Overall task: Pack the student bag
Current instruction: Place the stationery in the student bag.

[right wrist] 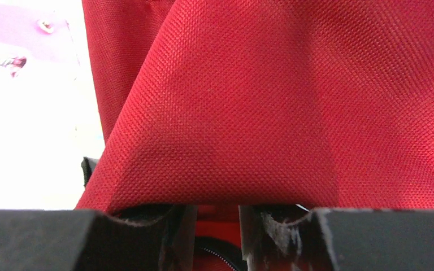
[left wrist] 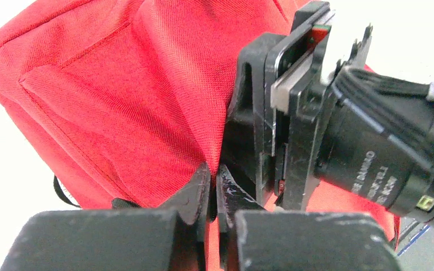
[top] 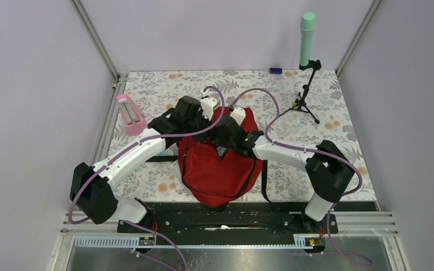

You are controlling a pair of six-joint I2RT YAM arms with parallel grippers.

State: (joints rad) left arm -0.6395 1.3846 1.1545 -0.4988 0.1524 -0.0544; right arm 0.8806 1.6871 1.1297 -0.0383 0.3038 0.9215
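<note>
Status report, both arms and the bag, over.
Left fingers shut on a fold of the red bag. Right fingers part open against the fabric, grip unclear. Pink case outside the bag, left of it.

Red student bag point(top: 220, 172) crumpled, fabric pulled into peaks.

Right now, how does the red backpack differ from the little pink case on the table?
The student bag is far bigger than the pink case. The bag is deep red; the case is pale pink. The bag slumps mid-table; the case stands on end near the left edge. The left fingers pinch the bag's fabric; nothing grips the case. Both rest on the flowered table.
</note>
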